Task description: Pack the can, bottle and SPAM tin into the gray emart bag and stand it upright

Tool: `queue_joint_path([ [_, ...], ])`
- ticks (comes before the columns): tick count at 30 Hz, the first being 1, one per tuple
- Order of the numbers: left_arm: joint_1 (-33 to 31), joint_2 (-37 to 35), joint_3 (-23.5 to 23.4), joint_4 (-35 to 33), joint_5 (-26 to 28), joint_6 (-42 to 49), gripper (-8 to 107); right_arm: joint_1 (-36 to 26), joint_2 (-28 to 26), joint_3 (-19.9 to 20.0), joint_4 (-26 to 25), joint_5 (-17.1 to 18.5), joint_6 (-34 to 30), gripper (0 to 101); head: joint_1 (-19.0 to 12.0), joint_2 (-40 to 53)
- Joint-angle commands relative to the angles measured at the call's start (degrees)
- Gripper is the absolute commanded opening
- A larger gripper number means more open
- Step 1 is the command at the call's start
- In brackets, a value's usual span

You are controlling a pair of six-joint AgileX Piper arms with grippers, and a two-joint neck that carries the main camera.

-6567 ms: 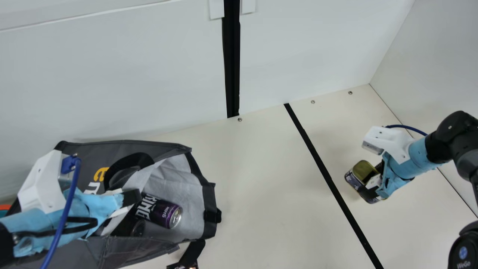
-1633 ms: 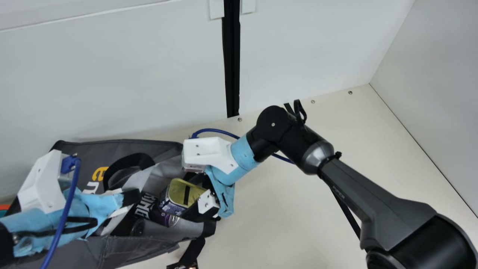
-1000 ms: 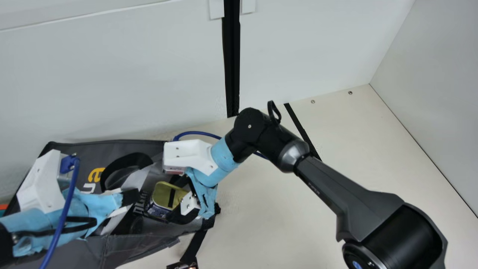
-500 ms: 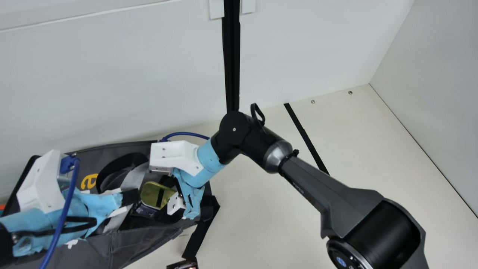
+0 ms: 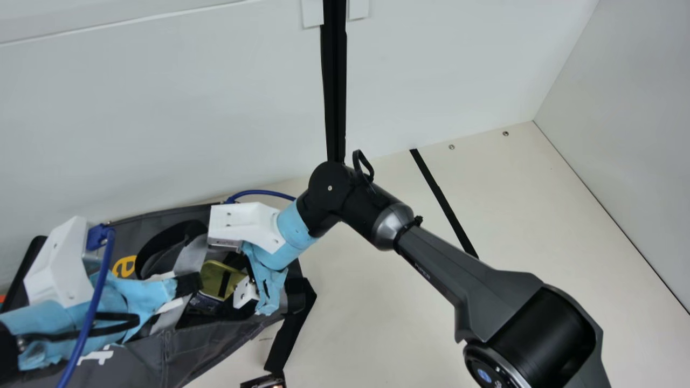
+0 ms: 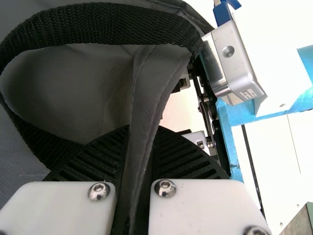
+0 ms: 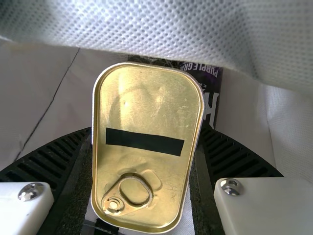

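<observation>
In the main view the right gripper point(image 5: 229, 291), parted tin-wide, holds the SPAM tin point(image 5: 213, 274) inside the gray emart bag point(image 5: 199, 345). The left wrist view has the left gripper point(image 5: 188, 284) pinching bag fabric point(image 6: 142, 142); the right, a ring pull point(image 7: 116, 193) and the can point(image 7: 210, 88). Cream table point(image 5: 377, 323), white wall point(image 5: 161, 108).

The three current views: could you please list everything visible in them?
Bag: 1, gray, on the table
Bag handle: 1, black, on the bag
SPAM tin: 1, gold-lidded, inside the bag's opening
Can: 1, purple and black, beyond tin
Small item: 1, dark, main view's bottom edge
Unclear item: 1, orange, main view's left edge
Table: 1, cream, under bag
Line: 1, black, on table
Walls: 2, white, behind and right
Post: 1, black, back wall
Arms: 2, black and blue, above
Left claw: 1, black, pinching the bag's edge
Right claw: 1, black, clamping the tin
</observation>
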Motion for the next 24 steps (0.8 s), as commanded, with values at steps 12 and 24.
queue_joint_path([
  [12, 0.00, 0.00, 0.00, 0.00, 0.00, 0.00, -8, -0.88, -0.77, 0.64, -0.29, -0.17, -0.05, 84, -1.30, -0.05],
  [24, 0.00, 0.00, 0.00, 0.00, 0.00, 0.00, -8, -1.74, -3.96, 3.81, -0.09, -0.81, 0.03, 95, -1.30, -0.05],
])
